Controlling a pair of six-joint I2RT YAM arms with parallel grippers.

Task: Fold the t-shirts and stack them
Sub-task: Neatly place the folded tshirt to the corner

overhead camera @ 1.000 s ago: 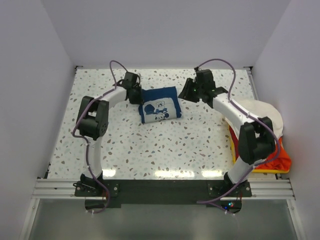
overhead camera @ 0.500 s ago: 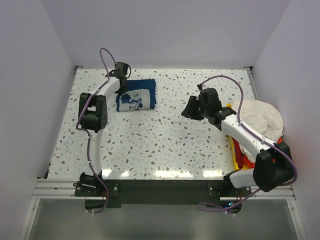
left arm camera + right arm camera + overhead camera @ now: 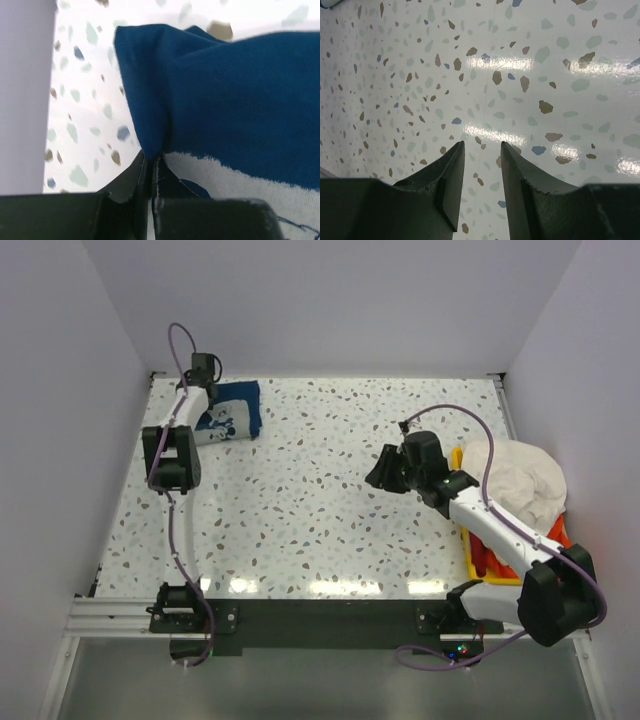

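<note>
I see the left arm [image 3: 172,455] stretched almost straight out to the far left corner of the table [image 3: 320,510], wrist right by the back wall. The right arm [image 3: 490,520] is bent at the elbow and reaches in from the right side toward mid-table, wrist low over bare surface. The yellow bin [image 3: 469,540] sits at the right edge, partly under that arm. It's holding a cream-white t-shirt [image 3: 525,480] heaped on top and an orange-red t-shirt [image 3: 487,560] below it. The navy t-shirt [image 3: 232,412] is folded, white print up, in the far left corner. The left gripper [image 3: 151,159] is pinched tight on a fold at its edge. The right gripper [image 3: 481,145] has a narrow gap and nothing in it.
</note>
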